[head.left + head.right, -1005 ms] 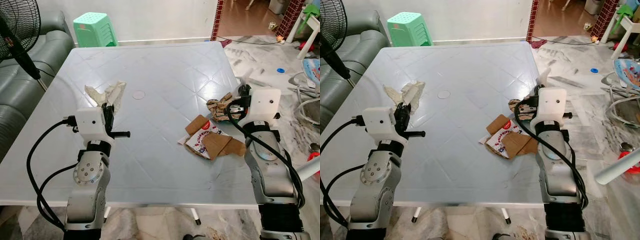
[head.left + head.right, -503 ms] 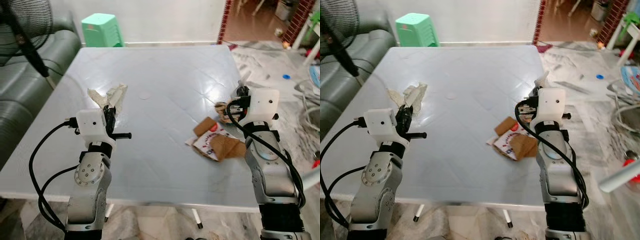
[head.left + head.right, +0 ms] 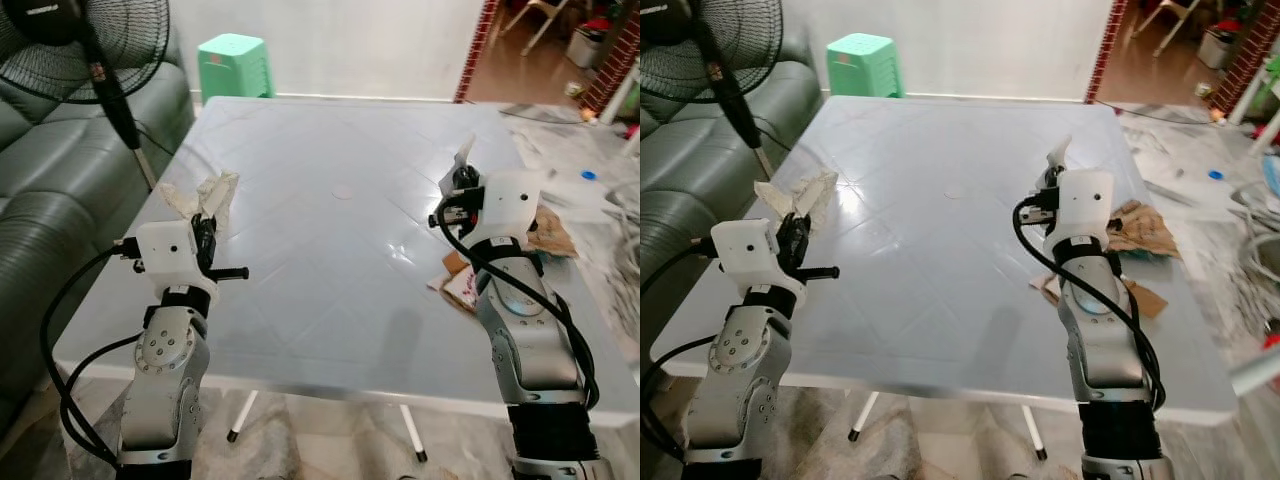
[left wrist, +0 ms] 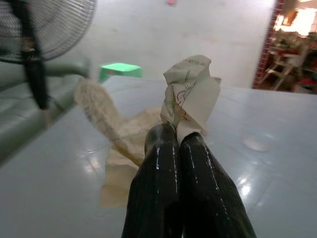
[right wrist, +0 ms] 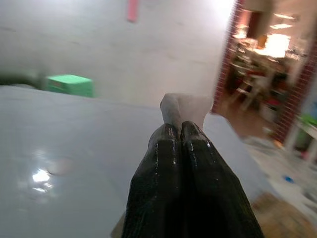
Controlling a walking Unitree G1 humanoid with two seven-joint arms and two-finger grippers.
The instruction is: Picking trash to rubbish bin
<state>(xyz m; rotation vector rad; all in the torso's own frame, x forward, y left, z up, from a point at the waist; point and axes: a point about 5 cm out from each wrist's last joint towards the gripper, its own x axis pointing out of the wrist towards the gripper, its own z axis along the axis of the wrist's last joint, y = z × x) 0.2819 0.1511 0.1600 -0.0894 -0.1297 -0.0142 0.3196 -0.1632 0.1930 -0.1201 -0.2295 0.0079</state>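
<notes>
Two silver metal arms, built of rounded cast segments. Left arm (image 3: pixel 165 385) with a round joint cover ringed by small dark screws; right arm (image 3: pixel 528 345) with a similar disc bearing a pale blue ring. White boxy wrist housing on each, with a small dark dot on its face. Thick black cables looping from each housing down alongside the forearm. Short black peg jutting sideways under the left housing. Black lower cuff on the right arm at lower right. Long, glossy black fingers (image 4: pixel 198 188), rounded and tapering.
</notes>
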